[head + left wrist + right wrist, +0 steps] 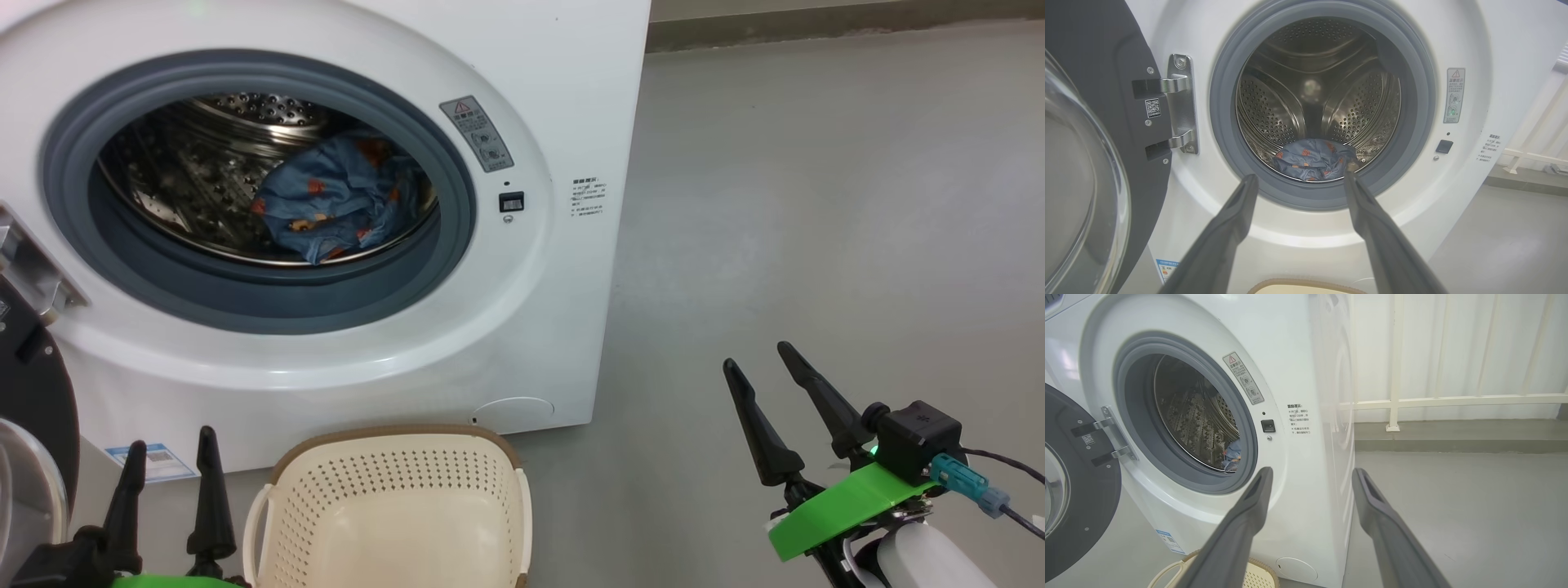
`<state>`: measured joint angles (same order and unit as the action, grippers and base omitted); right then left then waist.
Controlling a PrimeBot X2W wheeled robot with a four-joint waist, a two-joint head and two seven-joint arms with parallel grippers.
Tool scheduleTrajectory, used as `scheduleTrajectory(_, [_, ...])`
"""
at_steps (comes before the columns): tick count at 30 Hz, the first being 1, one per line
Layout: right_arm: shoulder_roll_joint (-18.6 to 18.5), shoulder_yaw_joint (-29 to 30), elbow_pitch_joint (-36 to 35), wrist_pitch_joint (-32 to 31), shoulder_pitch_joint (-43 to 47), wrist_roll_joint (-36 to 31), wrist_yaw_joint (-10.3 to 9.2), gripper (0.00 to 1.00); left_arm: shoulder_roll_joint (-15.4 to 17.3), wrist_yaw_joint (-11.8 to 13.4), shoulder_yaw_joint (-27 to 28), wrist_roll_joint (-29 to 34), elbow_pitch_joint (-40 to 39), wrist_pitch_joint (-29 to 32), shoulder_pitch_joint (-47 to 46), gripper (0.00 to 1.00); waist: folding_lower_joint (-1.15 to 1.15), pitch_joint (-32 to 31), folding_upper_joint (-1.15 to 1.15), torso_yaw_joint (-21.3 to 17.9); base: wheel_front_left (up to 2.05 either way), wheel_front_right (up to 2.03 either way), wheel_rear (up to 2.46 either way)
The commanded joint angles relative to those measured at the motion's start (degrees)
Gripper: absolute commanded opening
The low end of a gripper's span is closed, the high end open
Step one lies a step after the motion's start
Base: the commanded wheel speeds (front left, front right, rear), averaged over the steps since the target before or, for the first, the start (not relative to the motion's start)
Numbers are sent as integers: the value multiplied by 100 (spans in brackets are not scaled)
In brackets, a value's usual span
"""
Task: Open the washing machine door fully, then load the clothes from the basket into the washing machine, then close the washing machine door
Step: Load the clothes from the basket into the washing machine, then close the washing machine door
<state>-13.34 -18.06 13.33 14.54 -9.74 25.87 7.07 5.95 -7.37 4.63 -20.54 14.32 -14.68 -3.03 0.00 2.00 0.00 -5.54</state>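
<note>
At ten o'clock the clothes [335, 200] lie in the washing machine [571, 98], so next the left gripper [171, 438], spread wide and empty like the right gripper [758, 356], should probably swing the washing machine door [41, 384] shut.

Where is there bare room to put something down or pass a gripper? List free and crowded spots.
Free: the grey floor right of the washing machine, up to the right gripper; the basket interior. Crowded: low left, where basket, left gripper and open washing machine door bunch together.
</note>
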Motion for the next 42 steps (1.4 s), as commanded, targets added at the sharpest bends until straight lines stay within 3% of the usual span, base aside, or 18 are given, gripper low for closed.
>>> scheduleTrajectory(1, [-91, -45, -149, 46, 12, 90, 42, 100, 67, -12, 178, 75, -174, -31, -36, 100, 0, 0, 0, 1, 0, 0, 0])
scheduleTrajectory(42, [-103, -54, -148, 46, -20, 96, 42, 100, 300, -12, -74, -114, -232, -32, -22, 100, 0, -11, 0, -46, 0, 0, 0])
